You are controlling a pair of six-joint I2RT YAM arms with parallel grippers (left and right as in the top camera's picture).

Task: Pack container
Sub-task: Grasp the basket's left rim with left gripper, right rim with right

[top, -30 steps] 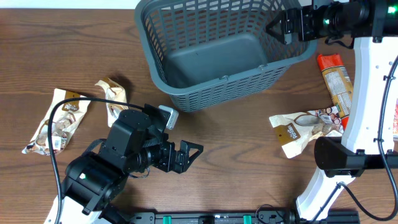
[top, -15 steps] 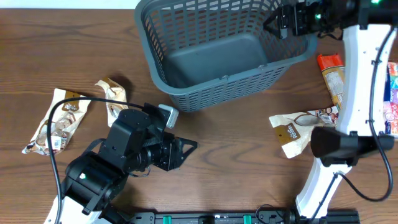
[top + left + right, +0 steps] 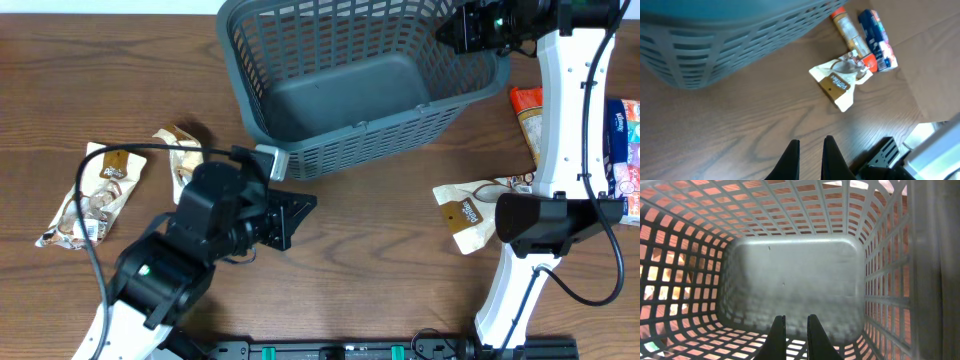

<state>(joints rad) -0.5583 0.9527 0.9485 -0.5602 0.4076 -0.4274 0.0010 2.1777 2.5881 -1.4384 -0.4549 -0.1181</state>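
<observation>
Basket (image 3: 370,145) sits at the far middle of the desk (image 3: 380,260), turned slightly off square in the overhead view. The right wrist view looks straight down into it: slotted walls all round, solid bottom in full view.

Left fingers (image 3: 300,207): together, gripping nothing. They hang high over bare wood just in front of the basket's near-left corner, pointing right. In the left wrist view only a thin slit shows between the tips.

Right fingers (image 3: 452,30): together, gripping nothing. They are over the basket's far-right corner, inside the rim line, aimed into the basket.

5 packets lie on the desk, all outside the basket:
- long packet (image 3: 90,195), white and brown, far left
- small packet (image 3: 183,160) just beside it, near the left arm
- tagged packet (image 3: 475,210), white with a brown tag, right of centre, next to the right arm's base
- orange packet (image 3: 530,115) right of the basket
- blue packet (image 3: 625,140) at the right edge, partly cut off
</observation>
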